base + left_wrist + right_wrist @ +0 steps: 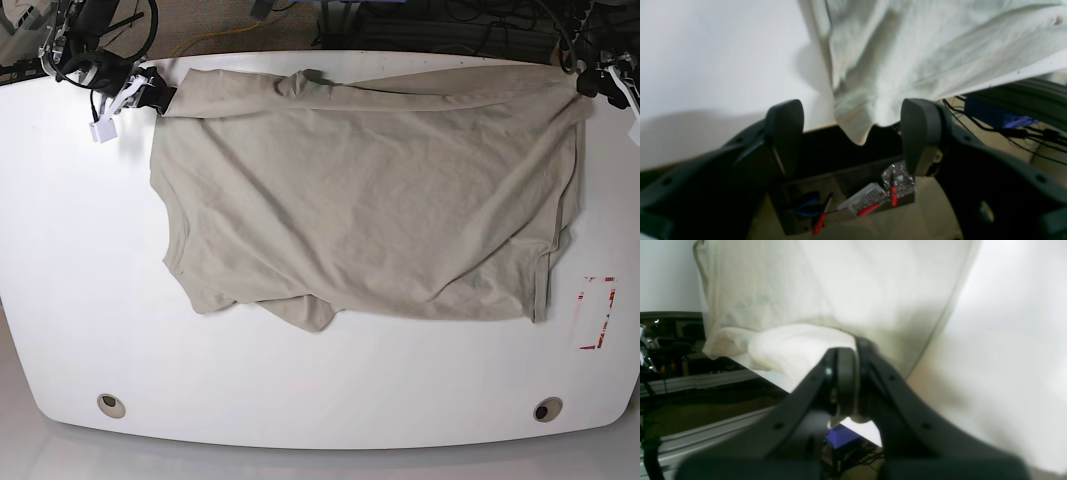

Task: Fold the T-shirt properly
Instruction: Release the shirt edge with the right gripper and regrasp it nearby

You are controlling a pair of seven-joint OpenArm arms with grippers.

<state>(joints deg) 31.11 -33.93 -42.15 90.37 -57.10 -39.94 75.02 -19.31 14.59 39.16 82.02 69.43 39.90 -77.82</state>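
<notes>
A beige T-shirt [370, 190] lies spread across the white table [80, 300]. At ten o'clock, the right gripper [853, 380] pinches its corner; at two o'clock, the left gripper [851, 133] gapes empty. One-sided pulling risks skewing the fold.

My base camera looks straight down from well above on the whole white table [60, 300], while my two wrist cameras sit close behind their fingers at opposite far corners, all three sharing the T-shirt [360, 200] on that table.
</notes>
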